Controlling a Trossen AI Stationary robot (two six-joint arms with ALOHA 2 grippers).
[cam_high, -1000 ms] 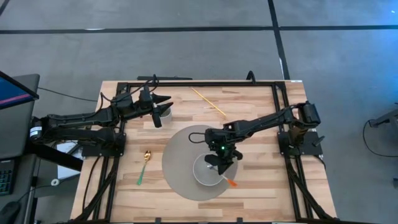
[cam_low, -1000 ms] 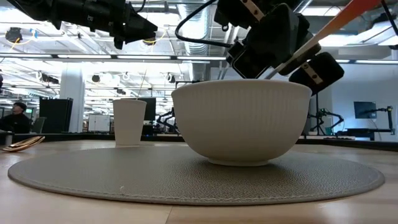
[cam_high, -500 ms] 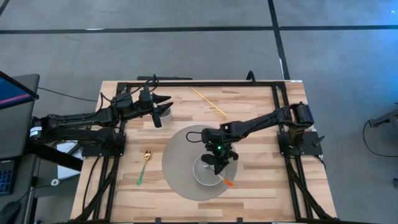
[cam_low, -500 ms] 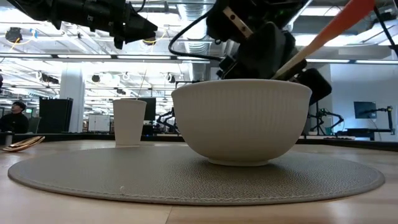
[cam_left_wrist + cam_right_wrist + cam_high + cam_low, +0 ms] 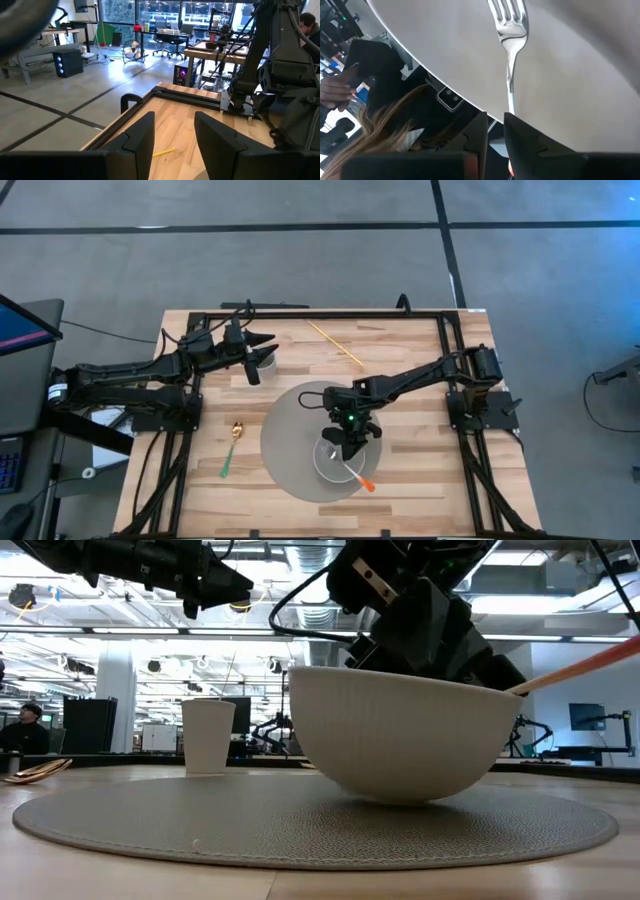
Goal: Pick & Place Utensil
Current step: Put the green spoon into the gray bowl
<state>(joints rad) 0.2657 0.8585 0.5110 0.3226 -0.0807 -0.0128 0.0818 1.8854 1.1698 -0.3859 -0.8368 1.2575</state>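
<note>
A white ribbed bowl (image 5: 333,464) (image 5: 400,730) sits tipped on a round grey mat (image 5: 285,438), its right rim lower. A fork lies in it, tines (image 5: 507,15) on the inner wall, orange handle (image 5: 364,482) (image 5: 590,658) sticking out over the lower rim. My right gripper (image 5: 346,444) (image 5: 495,131) is low over the bowl, slightly open and letting go of the fork. My left gripper (image 5: 264,343) (image 5: 172,142) hovers open and empty above a white cup (image 5: 266,361) (image 5: 207,736) at the far left. My right gripper no longer pinches the fork's thin metal neck (image 5: 510,102) between its two fingers, behind the tines. The fingers reach into the bowl from above, slanting, and lie along the fork. The tines rest on the bowl's inner wall and the handle lies over the rim.
A gold spoon with a green handle (image 5: 232,445) lies on the wood left of the mat. A yellow chopstick (image 5: 335,343) lies near the far edge. A black frame (image 5: 300,313) borders the table. A person shows beyond the table in the right wrist view (image 5: 385,140).
My right gripper has sunk lower into the bowl and shifted slightly toward the table's left. The fork's orange handle has dropped from a steep slant to nearly level over the rim. The bowl, upright before, has tipped with its right rim down.
</note>
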